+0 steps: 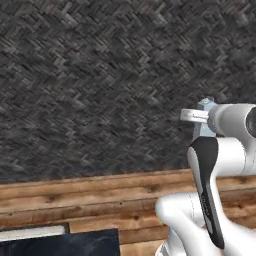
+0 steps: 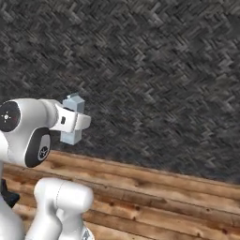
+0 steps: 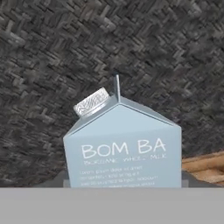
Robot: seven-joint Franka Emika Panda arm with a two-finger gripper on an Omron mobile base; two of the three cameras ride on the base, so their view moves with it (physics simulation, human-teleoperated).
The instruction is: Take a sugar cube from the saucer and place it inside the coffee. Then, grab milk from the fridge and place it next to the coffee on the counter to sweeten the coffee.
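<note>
The milk carton (image 3: 123, 146) sits clamped in the end effector (image 2: 71, 123), carried high in front of a dark woven wall (image 2: 164, 70) above wooden boards (image 2: 154, 197). In transit, it likely pays to hold the wrist level and swing slowly. The carton's long axis runs vertically, gable and cap upward, its printed face toward the hand camera.

My milk (image 3: 124, 146) carton looks like smooth, matt pale blue-grey card with white print, topped by a ridged silvery cap (image 3: 91, 102). Behind it the wall (image 1: 100, 75) is rough dark herringbone weave. Below runs grainy brown wood planking (image 2: 178, 197), dull-finished.
</note>
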